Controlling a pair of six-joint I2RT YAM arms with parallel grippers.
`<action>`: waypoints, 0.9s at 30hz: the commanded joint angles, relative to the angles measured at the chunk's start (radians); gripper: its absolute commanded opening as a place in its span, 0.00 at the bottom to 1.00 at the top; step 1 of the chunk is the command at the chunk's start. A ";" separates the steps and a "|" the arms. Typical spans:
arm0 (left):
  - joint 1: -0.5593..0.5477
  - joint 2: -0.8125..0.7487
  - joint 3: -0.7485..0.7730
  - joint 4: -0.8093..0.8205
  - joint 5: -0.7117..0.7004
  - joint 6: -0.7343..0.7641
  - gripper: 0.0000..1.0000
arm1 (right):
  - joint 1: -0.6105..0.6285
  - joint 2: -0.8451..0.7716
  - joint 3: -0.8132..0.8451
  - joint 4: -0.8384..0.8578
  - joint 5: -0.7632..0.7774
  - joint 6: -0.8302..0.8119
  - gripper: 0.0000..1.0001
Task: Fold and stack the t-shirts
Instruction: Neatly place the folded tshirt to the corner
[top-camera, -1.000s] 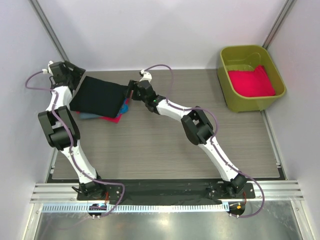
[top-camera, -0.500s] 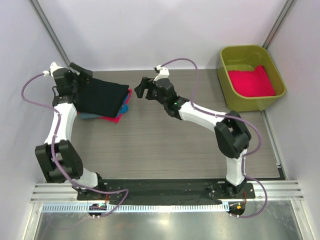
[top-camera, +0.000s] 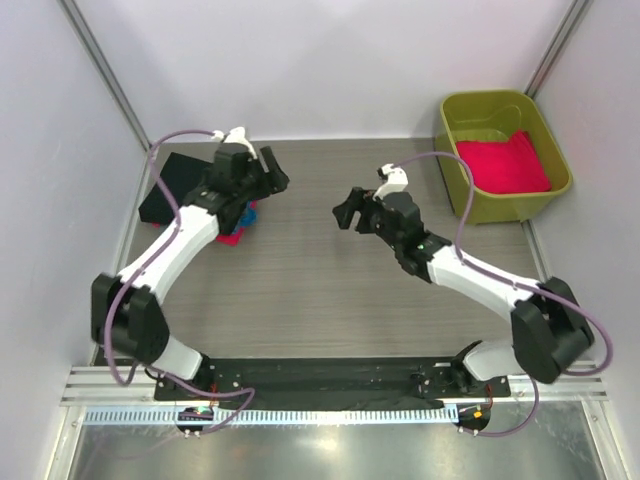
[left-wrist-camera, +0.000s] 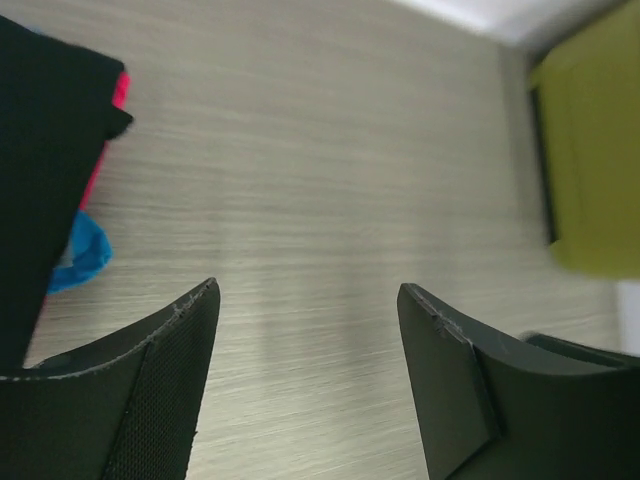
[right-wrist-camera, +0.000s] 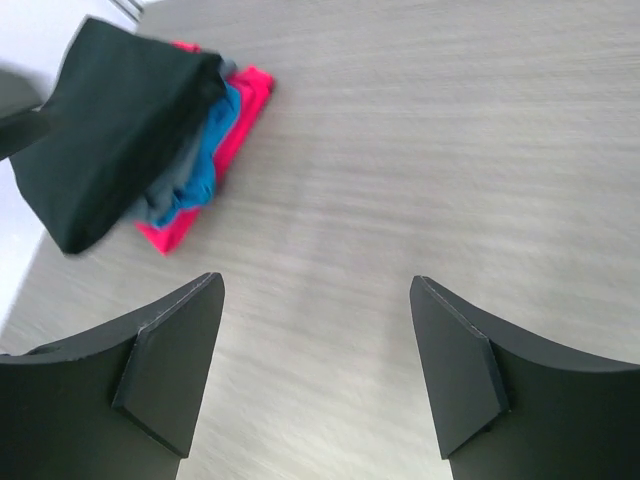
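Black cotton tops the pile: a folded black t-shirt (right-wrist-camera: 120, 130) lies over a blue t-shirt (right-wrist-camera: 205, 165) and a pink t-shirt (right-wrist-camera: 250, 95) at the far-left corner of the tabletop (top-camera: 330, 290), close to its left edge and the side wall. The left jaws hang spread and empty just beside the pile. The right jaws, equally wide with nothing between them, hover above bare woodgrain near the middle. A second pink t-shirt (top-camera: 503, 165) waits in the olive tub (top-camera: 500, 210) at the far right, well apart from the pile.

Two hazards seem likely. The left arm (top-camera: 185, 235) or its purple cable (top-camera: 170, 150) could catch the overhanging black fold and skew the pile or nudge it toward the edge. The right jaws could snag the tub's rim on the reach in and drag the tub rather than the cloth. Open room lies across the centre and near side of the tabletop, while the walled corners leave little.
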 joint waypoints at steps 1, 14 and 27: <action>-0.036 0.140 0.091 -0.067 -0.060 0.105 0.72 | 0.000 -0.145 -0.087 0.028 0.086 -0.059 0.81; -0.059 0.712 0.586 -0.332 -0.137 0.234 0.59 | -0.020 -0.434 -0.342 -0.073 0.161 -0.037 0.81; 0.054 0.869 0.698 -0.423 -0.120 0.202 0.52 | -0.026 -0.465 -0.413 -0.064 0.132 -0.011 0.81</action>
